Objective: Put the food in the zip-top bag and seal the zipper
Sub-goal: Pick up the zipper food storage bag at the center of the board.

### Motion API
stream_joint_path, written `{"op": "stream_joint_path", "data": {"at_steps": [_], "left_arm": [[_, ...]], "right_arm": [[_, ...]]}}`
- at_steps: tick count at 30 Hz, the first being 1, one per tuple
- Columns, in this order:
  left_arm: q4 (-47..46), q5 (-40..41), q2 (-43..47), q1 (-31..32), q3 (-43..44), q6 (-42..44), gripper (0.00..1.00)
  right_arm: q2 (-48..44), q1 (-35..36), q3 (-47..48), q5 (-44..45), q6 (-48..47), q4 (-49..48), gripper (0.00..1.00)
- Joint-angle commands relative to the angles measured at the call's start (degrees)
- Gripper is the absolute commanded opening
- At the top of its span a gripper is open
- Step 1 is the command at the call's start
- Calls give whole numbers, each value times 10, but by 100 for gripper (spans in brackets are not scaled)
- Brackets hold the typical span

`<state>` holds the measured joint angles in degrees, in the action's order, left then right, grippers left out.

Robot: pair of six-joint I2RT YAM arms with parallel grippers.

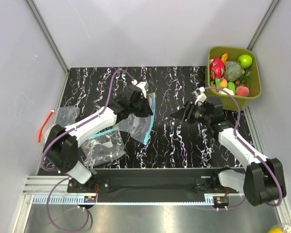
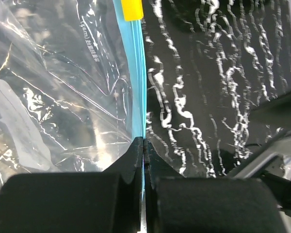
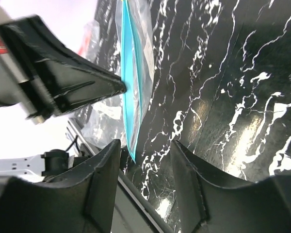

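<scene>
Near the front edge, a spare clear bag (image 1: 104,148) lies crumpled on the black marbled table (image 1: 184,141). Beyond it, left of centre, the left gripper (image 2: 144,141) is clamped on the blue-green zipper (image 2: 139,73) of the zip-top bag (image 1: 136,128). The right gripper (image 3: 146,145) is positioned at mid-table, pointing toward the zipper and apart from it, its jaws partly spread with nothing between them. At the far right corner, the food (image 1: 230,73) sits piled in the olive-green tub (image 1: 242,103).
</scene>
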<state>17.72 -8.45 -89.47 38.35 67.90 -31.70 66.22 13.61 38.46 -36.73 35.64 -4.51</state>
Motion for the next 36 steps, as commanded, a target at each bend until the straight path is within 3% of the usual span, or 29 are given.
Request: {"op": "stream_joint_path", "data": {"at_steps": [1, 15, 36], "left_arm": [[-33, -30, -9, 12, 40, -11, 0], [-15, -40, -13, 26, 64, 0, 0], [26, 0, -21, 28, 90, 23, 0]], "right_arm": [[35, 29, 32, 44, -11, -44, 52], [143, 99, 73, 103, -21, -87, 43], [133, 150, 91, 157, -39, -62, 46]]}}
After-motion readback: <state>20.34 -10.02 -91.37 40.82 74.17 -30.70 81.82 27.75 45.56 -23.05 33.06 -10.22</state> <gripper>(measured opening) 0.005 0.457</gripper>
